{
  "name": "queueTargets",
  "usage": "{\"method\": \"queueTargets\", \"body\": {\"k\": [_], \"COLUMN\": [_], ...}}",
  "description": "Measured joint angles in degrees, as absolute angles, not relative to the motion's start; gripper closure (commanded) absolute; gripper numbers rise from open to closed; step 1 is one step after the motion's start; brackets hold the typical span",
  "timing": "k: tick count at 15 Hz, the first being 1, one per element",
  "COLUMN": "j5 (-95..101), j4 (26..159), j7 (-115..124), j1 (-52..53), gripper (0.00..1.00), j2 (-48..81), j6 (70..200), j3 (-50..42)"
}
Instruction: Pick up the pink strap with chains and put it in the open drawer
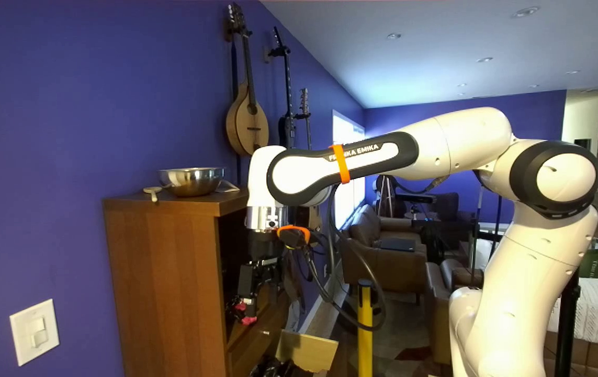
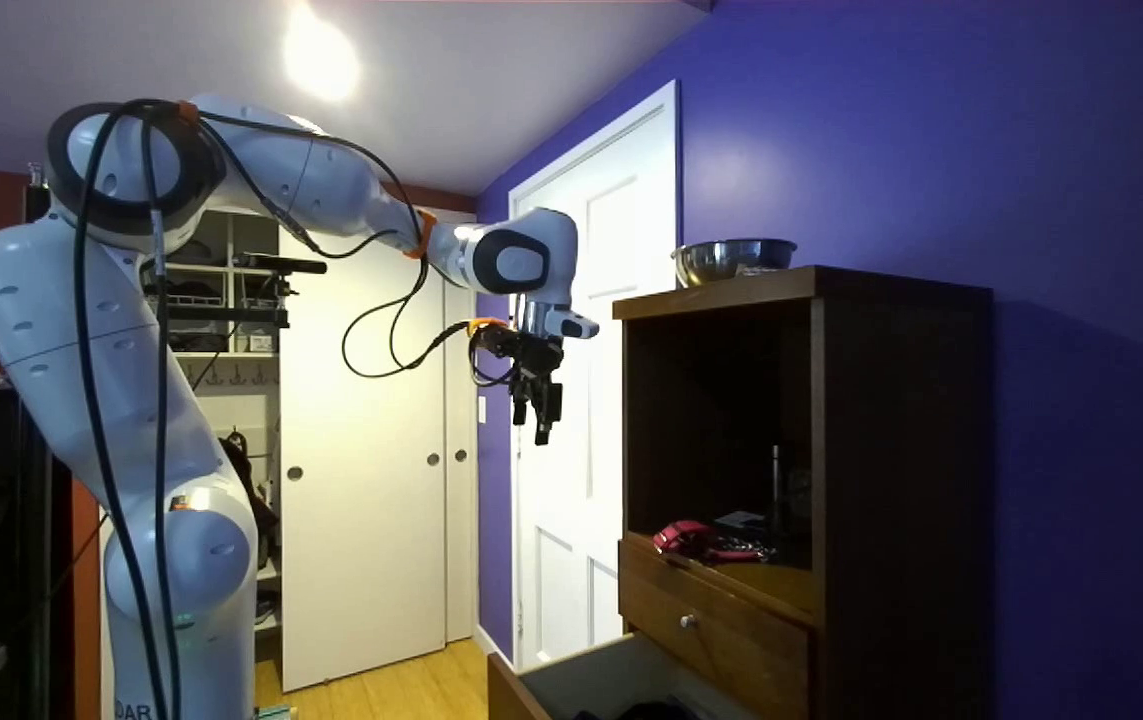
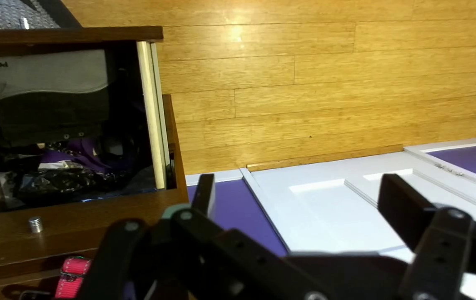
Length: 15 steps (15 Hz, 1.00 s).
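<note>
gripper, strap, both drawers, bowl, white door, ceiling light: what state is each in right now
gripper: open and empty
pink strap: lying loose in the compartment of the cabinet above the drawers, not picked up
lower drawer: pulled open, with items inside
upper drawer: closed
metal bowl: upright on top of the cabinet, contents out of sight
white door: shut
ceiling light: lit

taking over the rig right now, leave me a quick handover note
Gripper: open, holding nothing, pointing down, higher than the strap.
Pink strap: on the shelf of the cabinet, near the front edge.
Open drawer: pulled out, lower than that shelf.
Done: drawer is open; strap not yet picked up.
Left: grasp strap, lift it out, lower into drawer, release.
</note>
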State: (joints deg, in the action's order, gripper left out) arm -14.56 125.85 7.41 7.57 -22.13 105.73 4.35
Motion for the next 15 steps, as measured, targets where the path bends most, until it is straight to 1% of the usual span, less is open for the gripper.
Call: {"method": "queueTargets", "body": {"k": [5, 11, 15], "j5": [-13.83, -7.39, -5.25], "j4": [126.1, 127.54, 130.35], "j7": [6.77, 3.92, 0.54], "j1": [6.23, 2.37, 0.97], "gripper": [0.0, 0.0, 0.0], "j2": [-22.13, -22.82, -23.32], "j6": [106.28, 108.03, 113.08], "j3": [4.21, 2.64, 0.81]}}
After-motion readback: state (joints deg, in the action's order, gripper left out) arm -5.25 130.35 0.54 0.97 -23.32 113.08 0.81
